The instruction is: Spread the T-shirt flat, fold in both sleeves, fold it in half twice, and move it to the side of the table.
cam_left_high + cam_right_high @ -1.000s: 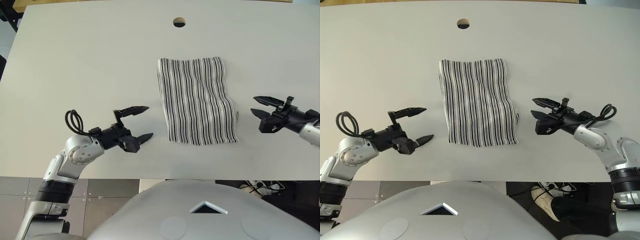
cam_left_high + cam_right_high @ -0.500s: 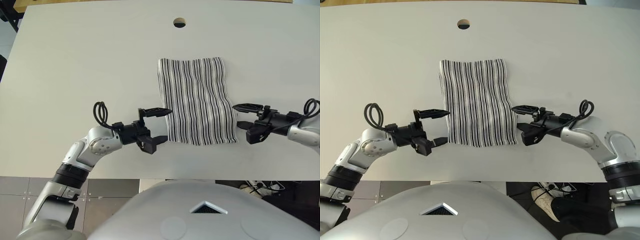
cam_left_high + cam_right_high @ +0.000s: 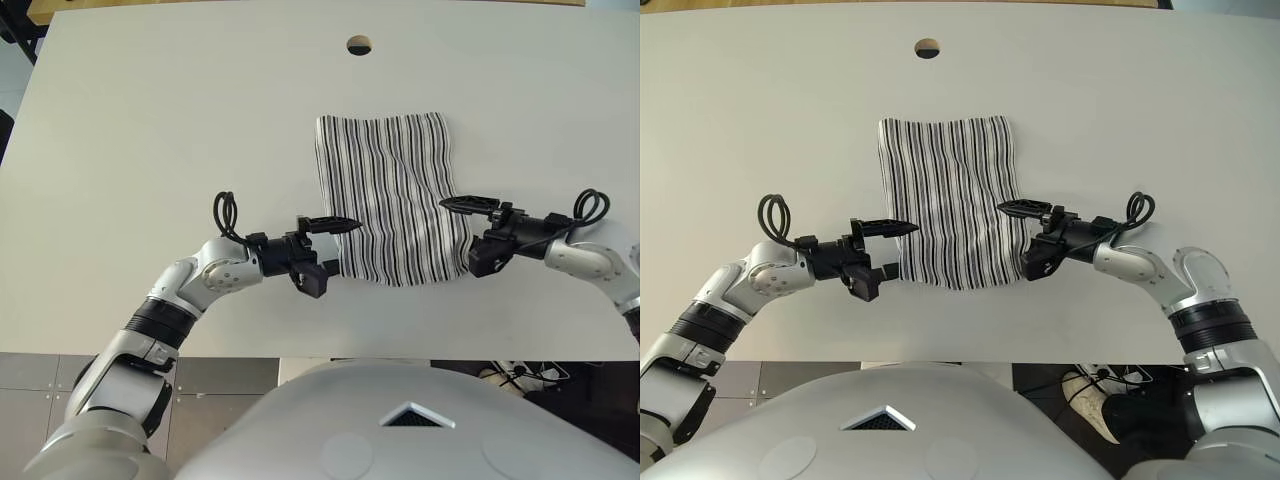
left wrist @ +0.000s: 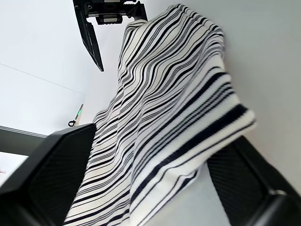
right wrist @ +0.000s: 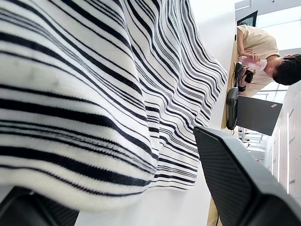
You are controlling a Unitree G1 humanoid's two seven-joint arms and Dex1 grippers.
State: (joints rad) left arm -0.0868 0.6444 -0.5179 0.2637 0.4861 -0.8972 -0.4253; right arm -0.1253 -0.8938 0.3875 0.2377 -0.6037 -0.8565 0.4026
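Observation:
The black-and-white striped T-shirt [image 3: 390,190] lies folded into a rectangle at the middle of the white table [image 3: 150,140]. My left gripper [image 3: 328,253] is open at the shirt's near-left corner, one finger above the cloth and the other under its edge. In the left wrist view the shirt corner [image 4: 174,117] sits between the two dark fingers [image 4: 56,179]. My right gripper [image 3: 459,236] is open at the near-right corner, its upper finger over the cloth. The right wrist view has the striped edge [image 5: 94,103] between its fingers [image 5: 244,188].
A round cable hole [image 3: 358,44] sits in the table behind the shirt. Bare tabletop stretches to the left and right of the shirt. The table's near edge [image 3: 300,357] runs under both arms.
Both arms have swung inward from the shirt's sides. Each open gripper now straddles a near corner of the shirt. The shirt itself has barely moved.

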